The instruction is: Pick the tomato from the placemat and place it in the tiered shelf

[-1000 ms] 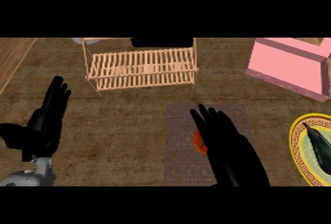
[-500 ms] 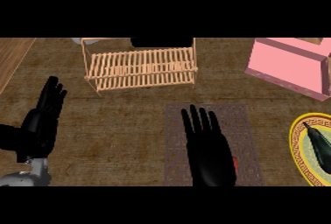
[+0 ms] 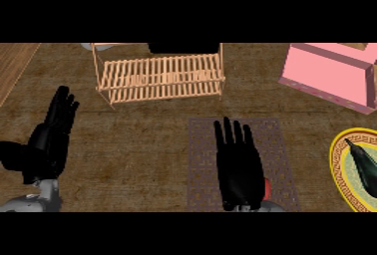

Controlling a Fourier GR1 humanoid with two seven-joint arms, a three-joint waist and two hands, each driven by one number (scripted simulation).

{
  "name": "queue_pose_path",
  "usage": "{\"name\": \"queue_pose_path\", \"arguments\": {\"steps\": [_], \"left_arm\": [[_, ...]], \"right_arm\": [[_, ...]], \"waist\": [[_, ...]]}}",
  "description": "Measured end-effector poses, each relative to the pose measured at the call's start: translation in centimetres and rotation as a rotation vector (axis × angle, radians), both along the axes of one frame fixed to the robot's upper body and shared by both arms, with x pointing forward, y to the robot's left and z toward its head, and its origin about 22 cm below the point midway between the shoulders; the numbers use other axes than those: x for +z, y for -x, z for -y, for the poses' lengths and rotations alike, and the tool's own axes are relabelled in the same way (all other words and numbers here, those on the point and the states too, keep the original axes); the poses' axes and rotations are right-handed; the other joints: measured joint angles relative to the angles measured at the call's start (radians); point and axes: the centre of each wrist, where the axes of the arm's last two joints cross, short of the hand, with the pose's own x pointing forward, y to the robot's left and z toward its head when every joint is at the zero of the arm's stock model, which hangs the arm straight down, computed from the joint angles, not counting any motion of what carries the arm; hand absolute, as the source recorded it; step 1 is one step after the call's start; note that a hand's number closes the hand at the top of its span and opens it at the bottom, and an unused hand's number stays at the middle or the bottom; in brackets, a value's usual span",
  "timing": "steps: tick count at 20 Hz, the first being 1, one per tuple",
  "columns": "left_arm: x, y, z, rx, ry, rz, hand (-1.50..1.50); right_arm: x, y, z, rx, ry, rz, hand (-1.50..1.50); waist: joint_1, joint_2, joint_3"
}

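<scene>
Brown woven-look counter top (image 3: 147, 149) fills the view; wooden strip at far left edge.

Nearest: right hand (image 3: 239, 172) lies flat over the grey patterned placemat (image 3: 202, 164), fingers straight and slightly apart, pointing away from the robot, nothing curled or grasped; its wrist is cut off at the lower edge; tomato (image 3: 267, 187) is almost fully hidden under the hand, only a thin red sliver shows at the hand's right side near the wrist, on the placemat; cannot tell whether palm touches it.

Left hand (image 3: 52, 137) at left of view, open, fingers straight and up, resting, holds nothing; grey forearm (image 3: 37, 199) below it cut off by the lower edge; thumb area is a dark blob, hard to read.

Right edge: round plate (image 3: 342, 149) with yellow patterned rim, cut off by the frame; dark pointed object (image 3: 362, 162) lies on it, shape unclear, cannot tell what it is.

Farther: tiered shelf (image 3: 158, 74) of pale wooden slats, well apart from placemat, beyond it; its upper part is cut off; lower tier hard to make out through the slats; dark shape (image 3: 184, 48) behind it, unclear; pale grey bit (image 3: 99, 47) at its far left corner, mostly cut off.

Far right: pink box (image 3: 331, 74), partly out of frame.
</scene>
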Motion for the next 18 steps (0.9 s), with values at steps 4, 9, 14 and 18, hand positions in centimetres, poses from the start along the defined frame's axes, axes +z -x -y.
{"name": "queue_pose_path", "arguments": {"steps": [4,9,14,18], "left_arm": [[0.1,0.1,-0.2,0.0,0.003,-0.005,0.0],[-0.1,0.4,-0.3,-0.002,0.002,0.007,0.0],[-0.2,-0.3,-0.5,-0.001,0.006,0.0,0.0],[0.2,-0.8,-0.3,0.0,0.007,0.0,0.0]], "right_arm": [[-0.8,-0.3,1.1,-0.02,0.002,-0.007,-1.5],[-3.0,-0.5,1.5,-0.045,0.015,-0.02,-1.5],[-4.7,-1.2,2.2,-0.043,-0.004,-0.007,-1.5],[-5.2,-2.1,2.5,-0.027,-0.011,-0.007,-1.5]], "waist": [[0.0,0.0,0.0],[0.0,0.0,0.0],[0.0,0.001,0.0],[0.0,0.001,0.0]]}}
